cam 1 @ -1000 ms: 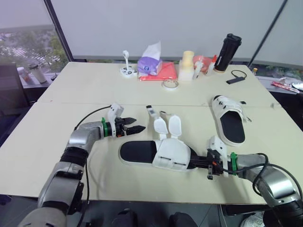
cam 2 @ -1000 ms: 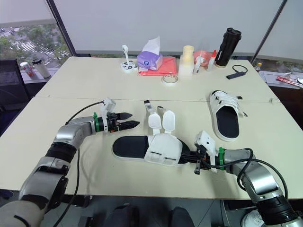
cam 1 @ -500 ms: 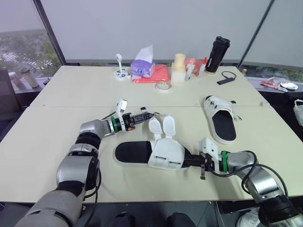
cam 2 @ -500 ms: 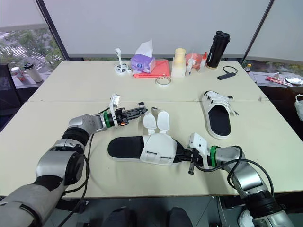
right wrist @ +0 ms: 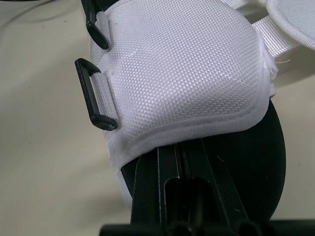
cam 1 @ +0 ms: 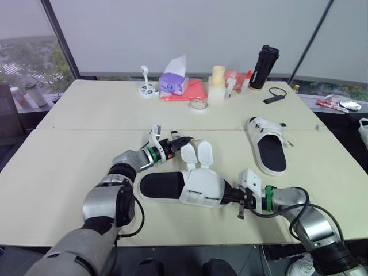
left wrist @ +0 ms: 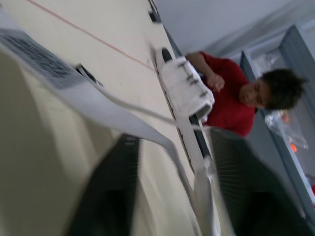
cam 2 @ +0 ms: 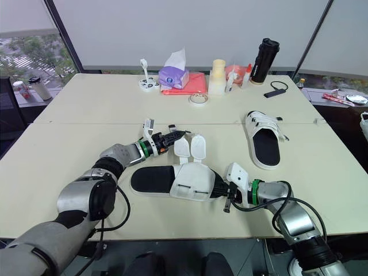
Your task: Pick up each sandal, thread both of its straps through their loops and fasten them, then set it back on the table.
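Observation:
The near sandal (cam 1: 201, 187), white upper on a black sole, lies toe toward my right arm. Its two straps (cam 1: 188, 153) stand loose, and black loops (right wrist: 93, 93) line its side. My left gripper (cam 1: 179, 140) is at the far strap's tip. In the left wrist view the white strap (left wrist: 123, 113) runs between that gripper's fingers (left wrist: 110, 187), which stand apart and open. My right gripper (cam 1: 233, 197) is shut, its fingers (right wrist: 189, 196) lying on the black insole at the toe. The second sandal (cam 1: 269, 146) lies to the right with its straps fastened.
Along the far edge of the table stand a purple tissue box (cam 1: 175, 80), a red folder (cam 1: 187, 90), a tape roll (cam 1: 199, 104), a yellow cup stack (cam 1: 217, 80) and a black bottle (cam 1: 262, 58). A person in red (left wrist: 224, 96) is beyond the table.
My left gripper has reached right to the near sandal's strap tip, and its fingers have drawn closer around the strap. My right gripper stays at the toe.

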Motion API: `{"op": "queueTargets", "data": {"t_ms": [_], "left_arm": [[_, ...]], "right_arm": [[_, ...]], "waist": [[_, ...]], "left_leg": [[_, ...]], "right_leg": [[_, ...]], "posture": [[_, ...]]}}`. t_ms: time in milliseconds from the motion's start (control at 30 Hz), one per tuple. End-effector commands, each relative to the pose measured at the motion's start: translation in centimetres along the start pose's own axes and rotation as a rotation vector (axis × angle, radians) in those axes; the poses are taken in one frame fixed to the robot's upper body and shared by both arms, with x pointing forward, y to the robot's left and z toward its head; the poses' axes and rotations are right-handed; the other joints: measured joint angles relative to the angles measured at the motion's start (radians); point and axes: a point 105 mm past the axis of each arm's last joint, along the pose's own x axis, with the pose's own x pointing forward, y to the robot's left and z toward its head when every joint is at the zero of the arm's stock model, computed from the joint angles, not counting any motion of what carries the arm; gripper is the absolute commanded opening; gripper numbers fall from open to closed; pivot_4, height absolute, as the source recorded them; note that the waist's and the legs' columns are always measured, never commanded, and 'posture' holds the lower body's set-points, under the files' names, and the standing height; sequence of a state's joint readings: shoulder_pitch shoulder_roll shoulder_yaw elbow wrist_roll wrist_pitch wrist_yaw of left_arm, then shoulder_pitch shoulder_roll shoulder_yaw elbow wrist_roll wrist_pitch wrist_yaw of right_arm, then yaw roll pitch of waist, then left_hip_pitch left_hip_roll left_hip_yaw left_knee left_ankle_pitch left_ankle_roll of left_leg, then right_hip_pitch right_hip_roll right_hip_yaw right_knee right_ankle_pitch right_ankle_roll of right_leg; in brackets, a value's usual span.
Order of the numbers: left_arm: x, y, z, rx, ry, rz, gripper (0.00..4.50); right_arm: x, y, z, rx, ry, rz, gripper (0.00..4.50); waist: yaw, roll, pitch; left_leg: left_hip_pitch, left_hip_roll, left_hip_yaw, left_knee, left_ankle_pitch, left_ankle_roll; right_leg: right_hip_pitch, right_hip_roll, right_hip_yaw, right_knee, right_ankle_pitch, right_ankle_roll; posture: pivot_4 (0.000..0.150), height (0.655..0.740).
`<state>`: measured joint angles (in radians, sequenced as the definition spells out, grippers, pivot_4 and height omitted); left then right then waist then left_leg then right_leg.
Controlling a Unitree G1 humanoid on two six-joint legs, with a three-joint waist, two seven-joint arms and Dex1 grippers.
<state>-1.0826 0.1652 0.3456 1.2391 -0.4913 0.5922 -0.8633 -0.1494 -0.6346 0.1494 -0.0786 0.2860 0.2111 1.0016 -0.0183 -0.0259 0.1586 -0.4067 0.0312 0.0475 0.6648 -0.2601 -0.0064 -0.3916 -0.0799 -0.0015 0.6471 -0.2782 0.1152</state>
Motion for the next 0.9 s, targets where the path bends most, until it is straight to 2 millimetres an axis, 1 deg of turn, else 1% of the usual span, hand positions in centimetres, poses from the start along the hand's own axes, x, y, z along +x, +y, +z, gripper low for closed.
{"op": "queueTargets", "data": {"t_ms": [33, 267, 333, 433, 533, 600, 700, 767, 900], "left_arm": [[0.6, -1.4, 1.5, 0.042, -0.04, -0.037, 0.07], [1.0, -1.7, 1.2, 0.155, 0.008, -0.039, 0.02], [1.0, -1.8, 0.9, 0.204, 0.044, -0.049, 0.02], [1.0, -2.0, 0.5, 0.229, 0.082, -0.069, 0.02], [0.8, -2.1, 0.8, 0.245, 0.081, -0.078, 0.02], [0.7, -2.6, 1.2, 0.275, 0.075, -0.106, 0.02], [0.6, -4.5, 0.8, 0.472, 0.142, -0.251, 0.02], [0.6, -5.2, 0.4, 0.553, 0.164, -0.302, 0.02], [-0.2, -6.6, -0.7, 0.797, 0.196, -0.379, 0.02]], "right_arm": [[0.7, 1.4, -2.5, 0.071, 0.085, 0.032, 0.0], [0.6, 1.4, -2.5, 0.073, 0.086, 0.029, 0.0], [0.6, 1.3, -2.5, 0.072, 0.087, 0.028, 0.0], [0.6, 1.3, -2.5, 0.068, 0.09, 0.027, 0.0], [0.6, 1.1, -2.6, 0.066, 0.091, 0.021, 0.0], [0.6, 1.1, -2.6, 0.065, 0.092, 0.019, 0.0], [0.5, 1.4, -2.9, 0.06, 0.104, 0.029, 0.0], [0.5, 1.7, -3.3, 0.051, 0.119, 0.04, 0.0], [0.6, 2.2, -3.5, 0.057, 0.117, 0.044, 0.0]], "waist": [[0.001, 0.0, 0.0], [0.001, 0.0, 0.0], [0.001, 0.0, 0.0], [0.001, 0.0, 0.0], [0.001, 0.0, 0.0], [0.001, 0.0, 0.0], [0.002, 0.0, 0.0], [0.003, 0.0, 0.0], [0.002, 0.001, -0.001]], "left_leg": [[0.0, 0.0, 0.0, 0.0, 0.0, 0.0], [0.0, 0.0, 0.001, 0.0, 0.0, 0.0], [0.0, 0.0, 0.001, 0.0, 0.0, 0.0], [0.0, 0.0, 0.001, 0.0, 0.0, 0.0], [0.0, 0.0, 0.001, 0.0, 0.0, 0.0], [0.0, 0.0, 0.001, 0.0, 0.0, 0.0], [-0.001, 0.0, 0.001, 0.0, 0.0, 0.0], [-0.001, 0.0, 0.001, 0.0, 0.0, 0.0], [0.0, 0.0, 0.001, -0.002, 0.0, 0.0]], "right_leg": [[0.0, 0.0, 0.0, 0.0, 0.0, 0.0], [0.0, 0.0, 0.0, 0.0, 0.0, 0.0], [0.0, 0.0, 0.0, 0.0, 0.0, 0.0], [0.0, 0.0, 0.0, -0.001, 0.0, 0.0], [0.0, 0.0, 0.0, -0.001, 0.0, 0.0], [0.0, 0.0, 0.0, -0.001, 0.0, 0.0], [0.0, 0.0, 0.0, -0.001, 0.0, 0.0], [0.0, 0.0, 0.0, -0.001, 0.0, 0.0], [0.0, 0.0, 0.0, -0.001, -0.001, -0.002]], "posture": [[0.15, 0.74], [0.15, 0.74], [0.15, 0.74], [0.15, 0.74], [0.15, 0.74], [0.15, 0.74], [0.15, 0.74], [0.15, 0.74], [0.15, 0.74]]}}
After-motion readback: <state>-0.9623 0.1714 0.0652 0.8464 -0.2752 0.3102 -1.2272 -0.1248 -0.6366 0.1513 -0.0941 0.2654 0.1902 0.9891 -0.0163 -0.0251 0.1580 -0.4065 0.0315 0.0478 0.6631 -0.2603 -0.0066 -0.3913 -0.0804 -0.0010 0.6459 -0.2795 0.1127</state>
